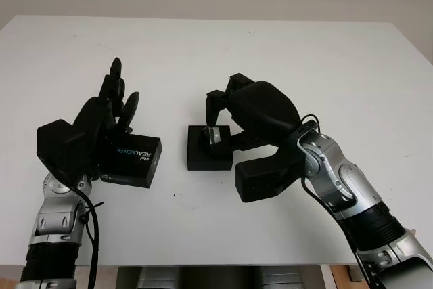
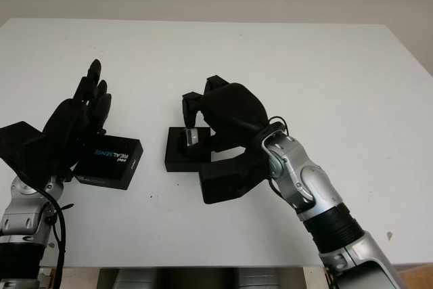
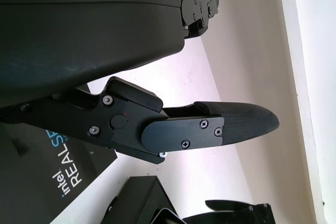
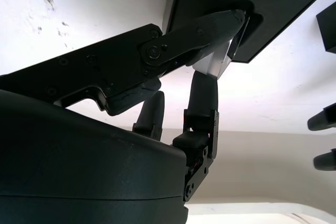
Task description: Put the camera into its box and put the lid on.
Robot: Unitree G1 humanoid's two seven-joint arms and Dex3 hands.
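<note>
A: Starting from the left, what is there?

B: The left hand is raised at about nine o'clock on the white table, holding nothing, open, just above and beside the lid. The lid is one black piece lying flat, with white "REALSENSE" lettering on top.

A: Does the left wrist view add anything?

B: It shows that lettering close up under one finger, with no table visible between finger and lid, so whether the hand is touching it there is unclear. The head views cannot settle that.

A: And toward the middle?

B: One open black box sits near the table's centre, at three o'clock from the lid and apart from it. The right hand comes in from five o'clock and reaches over the box.

A: Where is the camera?

B: One small silver camera is pinched in the right hand's fingertips at the box. The right wrist view shows a long finger pressed along the silver body with its end at the box's opening, a detail the head views mostly hide behind the hand.

A: The count?

B: One lid, one box, one camera, two hands
</note>
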